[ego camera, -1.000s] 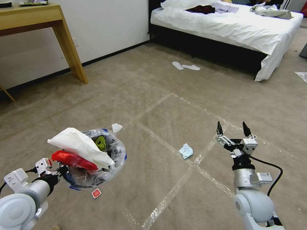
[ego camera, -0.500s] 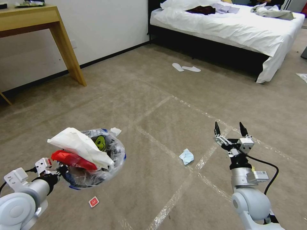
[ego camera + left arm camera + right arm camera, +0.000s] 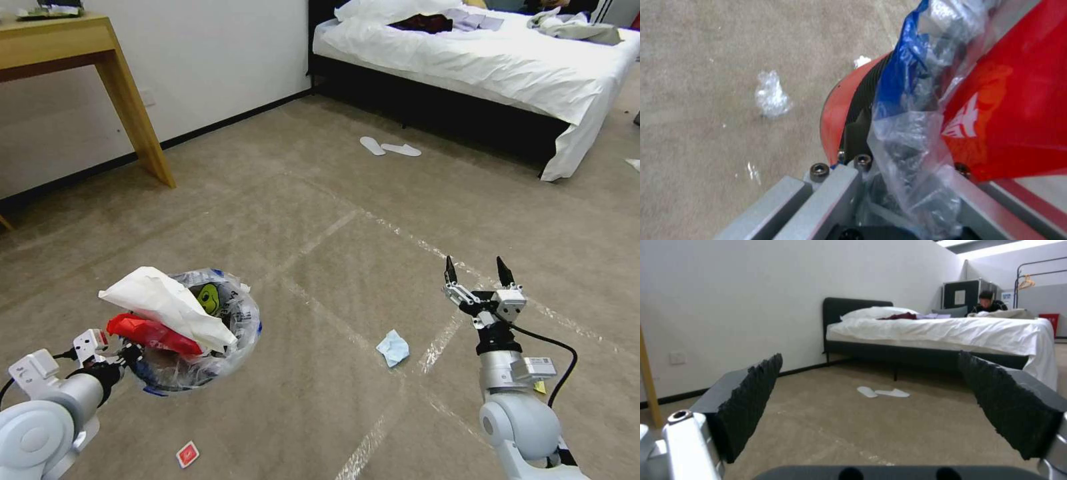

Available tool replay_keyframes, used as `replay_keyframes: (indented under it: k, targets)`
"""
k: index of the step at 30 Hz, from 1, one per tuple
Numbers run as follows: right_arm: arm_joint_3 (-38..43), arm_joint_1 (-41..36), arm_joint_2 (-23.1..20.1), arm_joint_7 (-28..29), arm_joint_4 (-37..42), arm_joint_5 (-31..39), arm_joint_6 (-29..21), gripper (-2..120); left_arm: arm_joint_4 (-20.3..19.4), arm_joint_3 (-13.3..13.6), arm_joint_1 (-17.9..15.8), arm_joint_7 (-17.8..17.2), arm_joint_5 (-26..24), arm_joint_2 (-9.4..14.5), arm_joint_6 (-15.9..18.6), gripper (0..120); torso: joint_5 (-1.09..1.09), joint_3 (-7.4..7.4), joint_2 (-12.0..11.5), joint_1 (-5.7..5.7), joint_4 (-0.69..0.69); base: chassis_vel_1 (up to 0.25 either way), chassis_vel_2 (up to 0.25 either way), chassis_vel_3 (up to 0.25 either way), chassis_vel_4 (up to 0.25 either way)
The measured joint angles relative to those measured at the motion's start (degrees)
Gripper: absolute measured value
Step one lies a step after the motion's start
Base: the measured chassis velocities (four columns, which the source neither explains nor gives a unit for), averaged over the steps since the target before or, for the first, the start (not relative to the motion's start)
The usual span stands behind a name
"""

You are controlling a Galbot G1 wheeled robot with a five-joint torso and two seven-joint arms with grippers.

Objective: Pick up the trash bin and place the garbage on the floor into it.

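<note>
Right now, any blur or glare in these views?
Head view: sharp, sheen on the tape lines of the floor. Left wrist view: soft and smeared, the trash bin close and out of focus. Right wrist view: the bed fairly clear, near jaws soft.

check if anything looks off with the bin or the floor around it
The trash bin, held up by the left gripper, is overfull: a white tissue and red wrapper stick out over its rim. A light-blue wad and small red packet lie on the carpet.
</note>
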Motion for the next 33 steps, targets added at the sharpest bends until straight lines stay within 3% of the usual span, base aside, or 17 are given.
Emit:
replay_keyframes:
  k: [18, 33]
  targets:
    - [-0.63, 0.13, 0.31, 0.56, -0.75, -0.56, 0.61, 100, 0.47, 0.38, -0.44, 0.00, -0.09, 0.07, -0.04, 0, 0.00, 0.00, 0.00, -0.01, 0.00, -0.033, 0.040, 0.037, -0.041]
    - [-0.65, 0.01, 0.22, 0.28, -0.65, -0.93, 0.66, 100, -0.10, -1.23, 0.25, -0.30, -0.26, -0.02, -0.08, 0, 0.00, 0.00, 0.00, -0.01, 0.00, -0.016, 0.015, 0.016, -0.014]
